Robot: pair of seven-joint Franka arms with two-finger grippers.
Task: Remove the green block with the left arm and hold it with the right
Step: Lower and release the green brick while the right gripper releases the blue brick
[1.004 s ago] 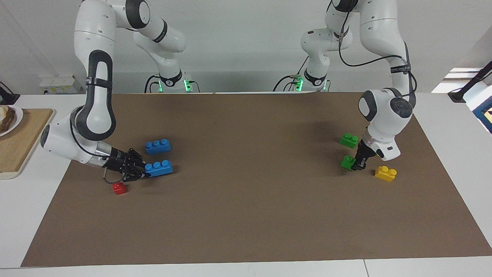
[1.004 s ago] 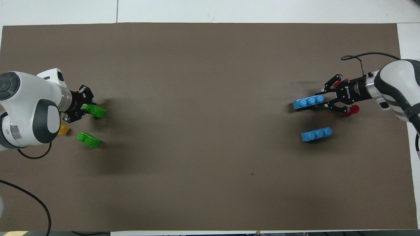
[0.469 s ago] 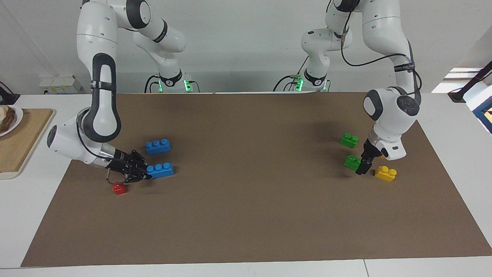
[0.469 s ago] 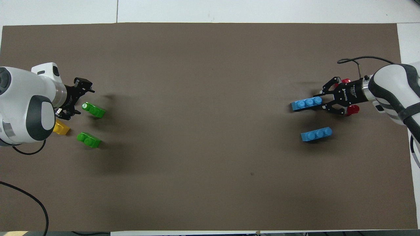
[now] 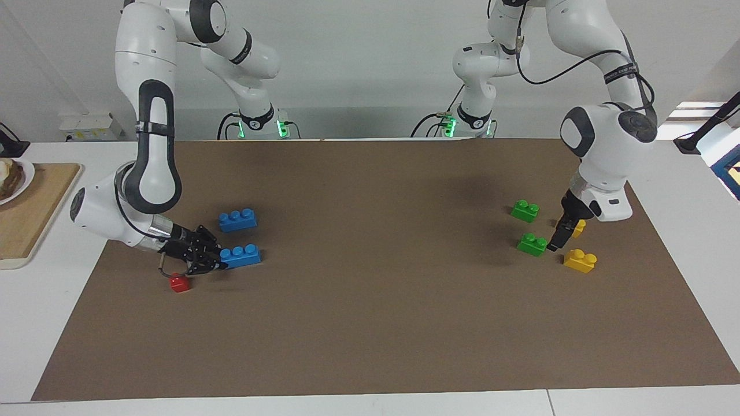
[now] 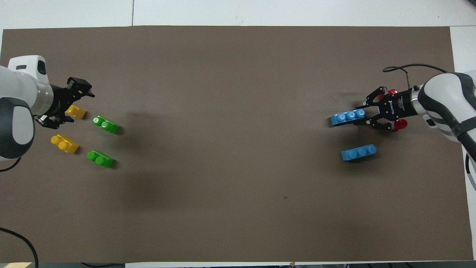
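Overhead view: the left gripper [image 6: 67, 104], at mid-left of the frame, has let go of the green block [image 6: 106, 125] and pulled up and away with fingers spread and empty — so the block lies free on the mat [image 6: 238, 223], the removal apparently done. At mid-right, the right gripper [image 6: 366, 114] sits at the end of a blue brick [image 6: 348, 117], and whether it has loosened its grip I cannot tell. A second green block [image 6: 100, 159], two yellow bricks [image 6: 65, 143] and a red piece [image 5: 180, 283] lie nearby — none blocks anything.
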